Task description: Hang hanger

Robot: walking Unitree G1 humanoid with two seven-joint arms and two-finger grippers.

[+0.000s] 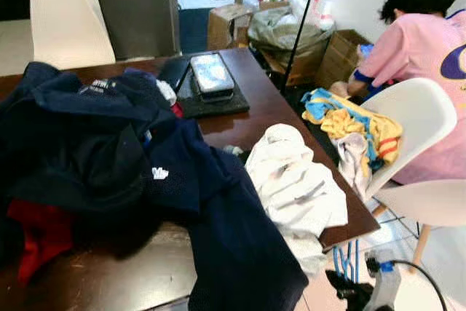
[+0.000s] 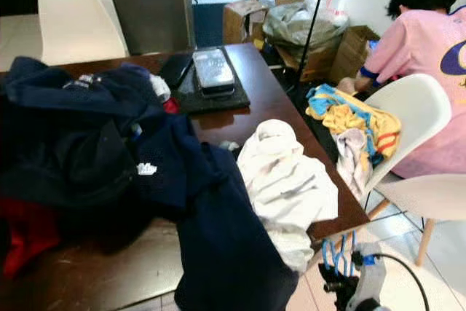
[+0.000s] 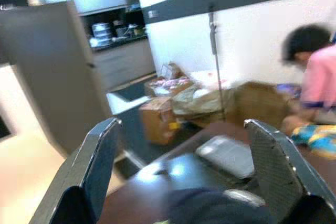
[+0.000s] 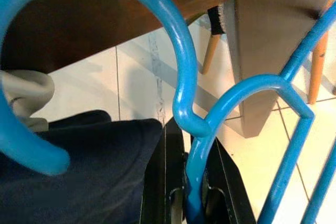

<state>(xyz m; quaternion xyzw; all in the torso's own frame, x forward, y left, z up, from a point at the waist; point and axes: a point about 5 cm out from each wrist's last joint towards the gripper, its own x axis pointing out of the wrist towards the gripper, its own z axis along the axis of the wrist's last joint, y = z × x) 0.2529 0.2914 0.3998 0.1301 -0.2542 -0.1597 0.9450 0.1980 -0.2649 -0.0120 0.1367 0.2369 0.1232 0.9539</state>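
blue hanger (image 4: 197, 129) clamped between the fingers of the right end effector (image 4: 190, 203), low beside the near right corner of the table (image 2: 280, 100), over pale tiled floor (image 4: 136, 77); seen from the head as blue loops (image 2: 336, 253) just below the table edge, next to the silver right arm (image 2: 368, 285). hook of the hanger curling up in front of the table's dark underside, a fold of navy cloth (image 4: 79, 171) close beside it. left end effector (image 3: 184, 182) raised above the table, fingers spread wide and holding nothing, pointed across the far end of the table toward a grey cabinet (image 3: 58, 77) and cardboard boxes (image 3: 157, 119). heaped on the table: navy garments (image 1: 145, 172) draping over the near edge, a patch of red fabric (image 1: 40, 234), a crumpled white garment (image 1: 295, 187) at the right edge. black tray (image 1: 211, 96) with a phone-like device (image 1: 211, 74) at the far end. white chair (image 1: 65, 23) behind the table; second white chair (image 1: 419, 118) at right, draped with yellow and blue clothing (image 1: 357, 125). person in a pink shirt (image 1: 429, 56) bent over beyond that chair, near more boxes.
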